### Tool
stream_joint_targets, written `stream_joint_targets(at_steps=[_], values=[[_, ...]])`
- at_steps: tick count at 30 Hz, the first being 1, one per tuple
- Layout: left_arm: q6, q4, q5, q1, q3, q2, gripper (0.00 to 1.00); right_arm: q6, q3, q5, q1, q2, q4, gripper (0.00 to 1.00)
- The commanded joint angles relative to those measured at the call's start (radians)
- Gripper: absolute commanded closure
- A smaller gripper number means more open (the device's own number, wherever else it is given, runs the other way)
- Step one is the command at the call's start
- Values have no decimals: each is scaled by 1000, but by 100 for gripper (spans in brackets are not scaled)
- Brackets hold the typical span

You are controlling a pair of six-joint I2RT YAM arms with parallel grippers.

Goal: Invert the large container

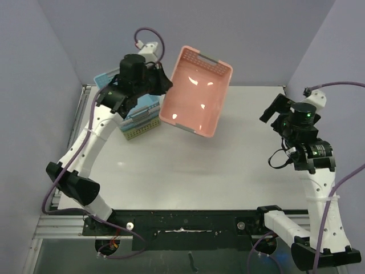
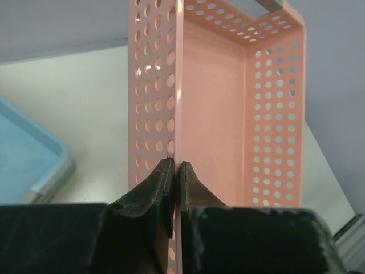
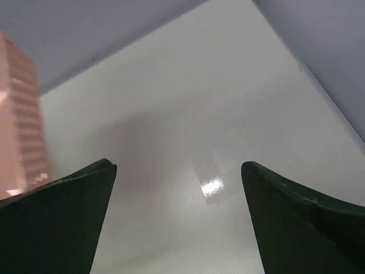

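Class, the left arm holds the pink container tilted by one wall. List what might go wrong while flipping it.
1. The left gripper pinches only one thin perforated wall of the pink container; it may slip or swing while turning.
2. The stacked baskets sit close beside it; the turning container could knock them.
3. The right gripper is open and far off, giving no support.

Left claw (image 2: 175,169) tight (apparently aloft); right claw (image 3: 178,166) wide apart.
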Motion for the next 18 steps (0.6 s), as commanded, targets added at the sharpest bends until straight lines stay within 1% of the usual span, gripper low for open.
stream_joint_targets(at_steps=[1,5,8,12,14,16,17,18], values=[[-22,152,8,-131,-44,53,100,-31,168,-27,-7,-46,16,2],[-105,261,0,-233,-140,118,100,-10,187,-110,-8,-76,53,2],[-183,361,-50,-277,-227,149,100,43,153,-156,-6,-73,49,2],[-306,547,-62,-303,-387,161,100,143,68,-184,-5,-79,49,0],[-357,599,-52,-305,-439,176,100,170,29,-192,-5,-79,43,2],[-378,619,-40,-307,-472,195,99,190,-9,-178,0,-75,32,3],[-374,607,-26,-309,-470,209,80,194,-21,-170,3,-71,24,3],[-368,580,-9,-309,-455,224,58,194,-30,-160,6,-65,16,4]])
